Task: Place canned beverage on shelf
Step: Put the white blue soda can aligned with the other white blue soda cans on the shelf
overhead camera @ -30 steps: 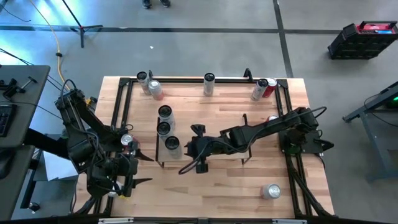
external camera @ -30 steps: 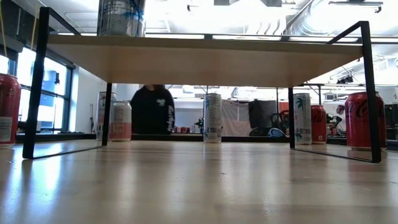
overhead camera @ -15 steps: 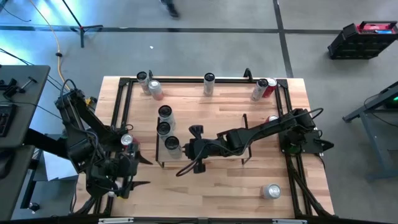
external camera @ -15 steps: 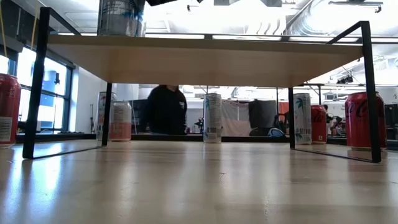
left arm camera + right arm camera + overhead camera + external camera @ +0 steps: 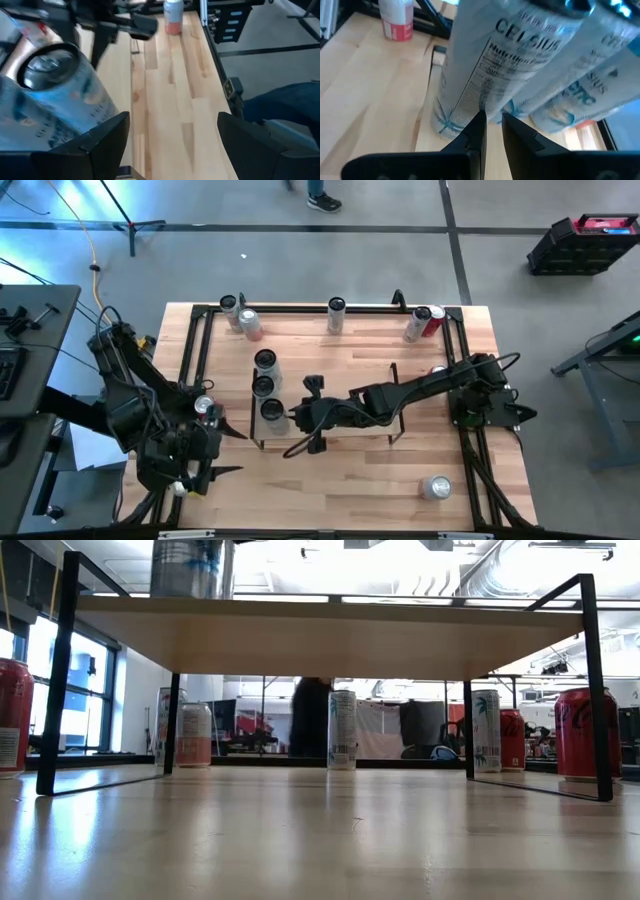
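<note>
three white cans stand in a row on the left end of the shelf, so count that part of the task as done. the right tool sits at shelf height just beside the nearest can of that row; its fingers are pressed nearly together and pinch nothing. whether a fingertip touches that can cannot be settled from above, so treat contact as possible. the left tool waits over the left side of the desk, its fingers spread, with nothing between them. still to be shelved, by your own count: the cans along the far rail, the red can at the far right corner, and one can standing upright near the front right. the low view gives what the high view cannot: the shelf board is level and clear underneath, with one can base upright on top. the right wrist view alone shows the closed fingertips right against the row.
</note>
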